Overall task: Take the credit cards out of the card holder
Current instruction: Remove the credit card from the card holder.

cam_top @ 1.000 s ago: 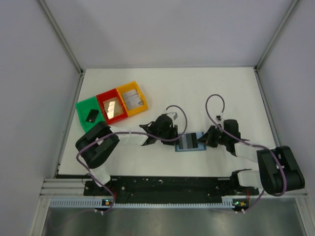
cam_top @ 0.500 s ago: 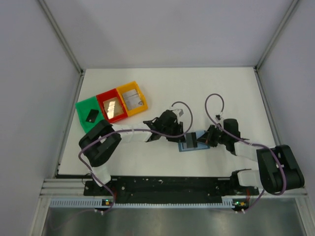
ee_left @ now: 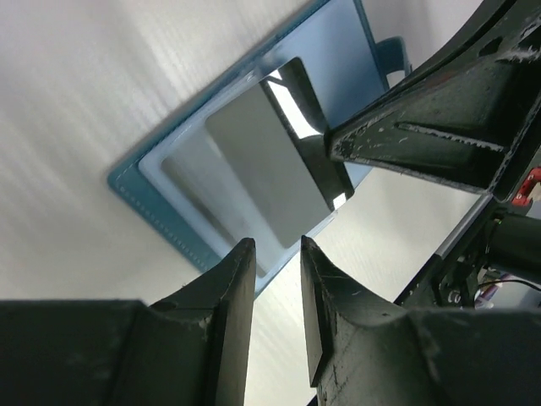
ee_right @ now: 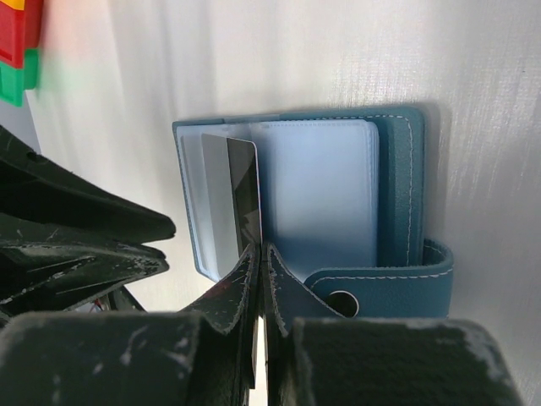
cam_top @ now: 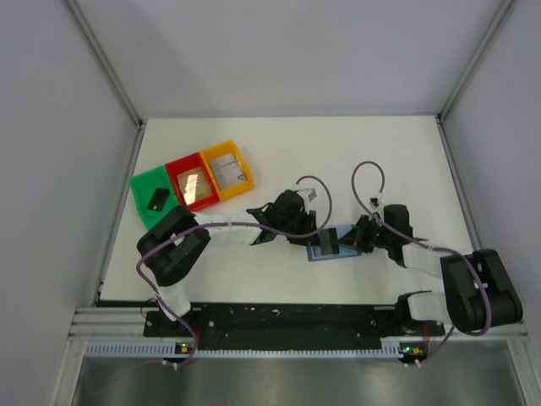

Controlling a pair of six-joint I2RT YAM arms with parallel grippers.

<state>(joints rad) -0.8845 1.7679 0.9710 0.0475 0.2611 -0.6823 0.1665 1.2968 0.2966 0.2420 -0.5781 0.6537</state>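
The blue card holder (cam_top: 331, 252) lies open on the white table between both arms. My right gripper (cam_top: 356, 241) (ee_right: 260, 249) is shut on a thin grey inner leaf (ee_right: 243, 190) and holds it by its edge above the pale pockets (ee_right: 317, 194). In the left wrist view that leaf (ee_left: 262, 169) rises from the card holder (ee_left: 169, 182), pinched by the right fingers (ee_left: 397, 144). My left gripper (cam_top: 314, 235) (ee_left: 275, 245) hovers just off the holder's near edge, slightly open, nothing between its fingers. Whether the leaf holds a credit card I cannot tell.
At the back left stand a green tray (cam_top: 142, 186), a red tray (cam_top: 184, 159) and a yellow tray (cam_top: 218, 147) side by side, each with a card in it. Purple cables loop above both wrists. Grey walls close the table on three sides.
The left gripper has slid right, up to the card holder's left edge, and opened a touch. The right gripper keeps its hold on the leaf.
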